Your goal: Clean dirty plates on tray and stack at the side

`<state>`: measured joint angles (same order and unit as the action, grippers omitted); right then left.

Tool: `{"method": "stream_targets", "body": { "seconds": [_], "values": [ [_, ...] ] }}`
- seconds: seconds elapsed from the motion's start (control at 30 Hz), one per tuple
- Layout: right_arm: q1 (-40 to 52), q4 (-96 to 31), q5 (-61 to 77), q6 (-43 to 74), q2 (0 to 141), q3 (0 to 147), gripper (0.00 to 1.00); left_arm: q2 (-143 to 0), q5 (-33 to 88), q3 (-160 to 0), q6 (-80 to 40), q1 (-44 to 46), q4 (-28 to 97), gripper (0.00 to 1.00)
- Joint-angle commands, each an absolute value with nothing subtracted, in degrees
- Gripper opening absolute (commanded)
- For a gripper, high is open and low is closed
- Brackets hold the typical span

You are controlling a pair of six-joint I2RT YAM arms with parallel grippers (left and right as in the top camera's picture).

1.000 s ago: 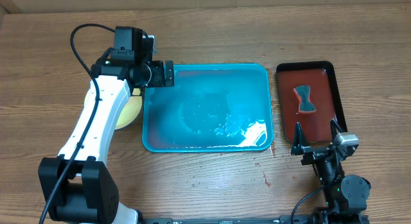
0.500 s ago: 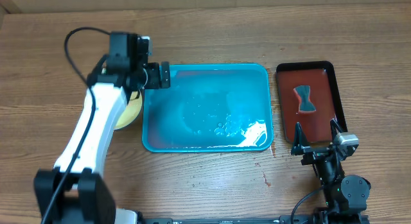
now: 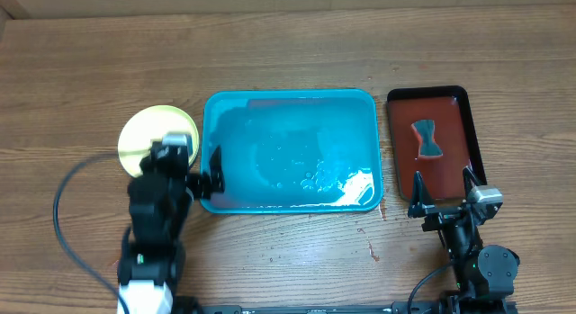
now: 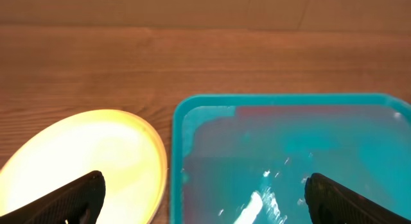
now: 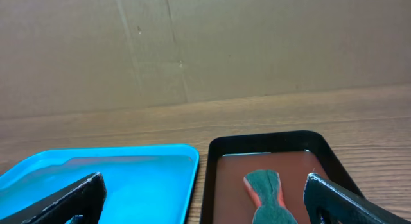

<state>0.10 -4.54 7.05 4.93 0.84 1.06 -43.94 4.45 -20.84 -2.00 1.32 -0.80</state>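
Hovering the left gripper (image 3: 212,177) with fingers (image 4: 77,197) spread wide, gripping nothing. Seeing the plates (image 4: 83,161) stacked just ahead of the left finger, on the table beside the tray (image 4: 289,153), probably sitting there as the finished side stack. Finding the tray wet and bare ahead of the right finger, so likely holding nothing more to clean. Resting the right gripper (image 3: 443,193) equally wide and empty, with the sponge (image 5: 268,193) lying ahead between its fingers in the red tray (image 5: 282,161), seemingly parked. Failing to count the plates, seeing only the top one, with its near edge cut off in the wrist view.
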Motion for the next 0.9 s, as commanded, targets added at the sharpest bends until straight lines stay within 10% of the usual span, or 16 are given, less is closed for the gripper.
{"method": "stream_targets", "body": {
  "seconds": [0.0,0.87],
  "values": [
    [0.4,-4.2,6.5,5.4,0.2,0.4,1.00,-35.7,4.5,-15.4,3.6,1.1,-2.3,1.00],
    [0.4,-4.2,6.5,5.4,0.2,0.4,1.00,-0.1,3.7,-0.2,13.3,1.1,4.3,1.00]
  ]
}}
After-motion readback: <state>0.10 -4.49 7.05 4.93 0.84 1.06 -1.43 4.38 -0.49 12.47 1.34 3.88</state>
